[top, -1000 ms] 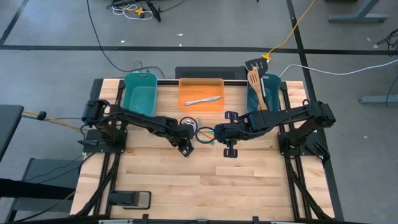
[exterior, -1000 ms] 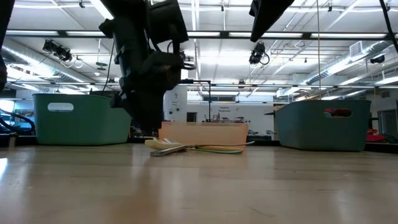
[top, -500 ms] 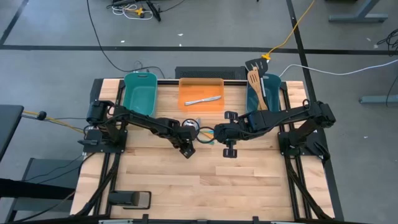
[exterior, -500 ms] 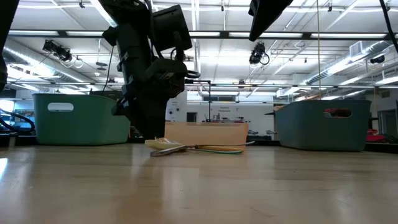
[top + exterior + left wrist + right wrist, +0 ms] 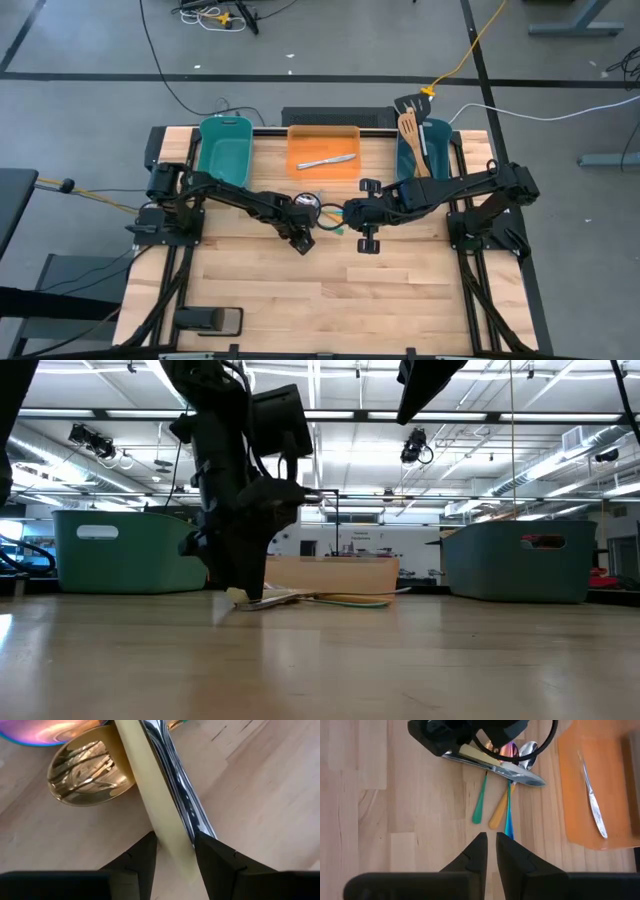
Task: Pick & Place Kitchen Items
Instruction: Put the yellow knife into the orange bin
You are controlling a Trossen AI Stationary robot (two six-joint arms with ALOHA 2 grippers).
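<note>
1. The left gripper is down at the wooden table, its two dark fingers straddling a pale cream flat handle and a shiny silver knife lying side by side.
2. A gold spoon bowl sits just beside them.
3. The right gripper hovers nearby, jaws nearly together, holding nothing.
4. Green, yellow and blue slim handles fan out below it.
5. Another silver knife lies in the orange tray.
</note>
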